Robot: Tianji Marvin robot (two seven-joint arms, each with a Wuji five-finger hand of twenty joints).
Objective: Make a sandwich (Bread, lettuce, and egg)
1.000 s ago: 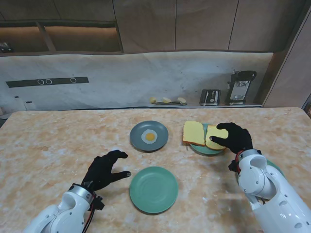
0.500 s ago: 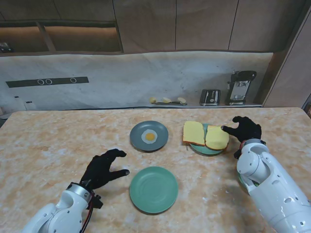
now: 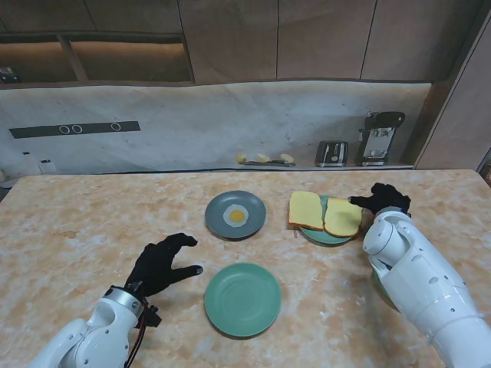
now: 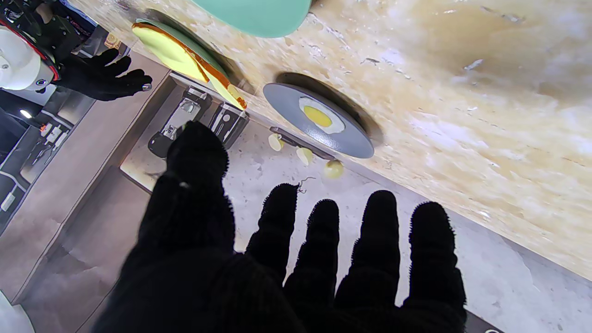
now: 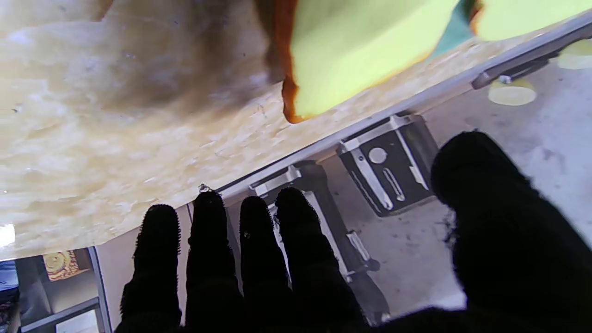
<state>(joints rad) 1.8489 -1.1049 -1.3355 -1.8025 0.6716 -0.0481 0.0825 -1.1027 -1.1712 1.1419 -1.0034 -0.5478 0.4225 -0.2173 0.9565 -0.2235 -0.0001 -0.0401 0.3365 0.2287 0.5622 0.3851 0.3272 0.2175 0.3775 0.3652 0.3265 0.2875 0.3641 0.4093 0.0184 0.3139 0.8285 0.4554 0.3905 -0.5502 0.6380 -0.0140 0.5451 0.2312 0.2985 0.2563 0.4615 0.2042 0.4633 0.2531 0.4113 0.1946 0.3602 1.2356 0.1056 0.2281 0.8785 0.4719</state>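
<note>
the right hand (image 3: 383,198) is seen spread, fingers (image 5: 208,240) apart and nothing held, just to the right of the bread (image 3: 342,218) and not touching it. two slices lie side by side on a small green plate (image 3: 314,232), the left slice (image 3: 306,208) overhanging its rim. the left hand (image 3: 159,264) is also held apart and empty, over bare bench (image 3: 77,222) left of the empty green plate (image 3: 242,299). the egg (image 3: 236,216) is found on a grey plate (image 3: 219,207) farther from me. lettuce cannot be made out.
</note>
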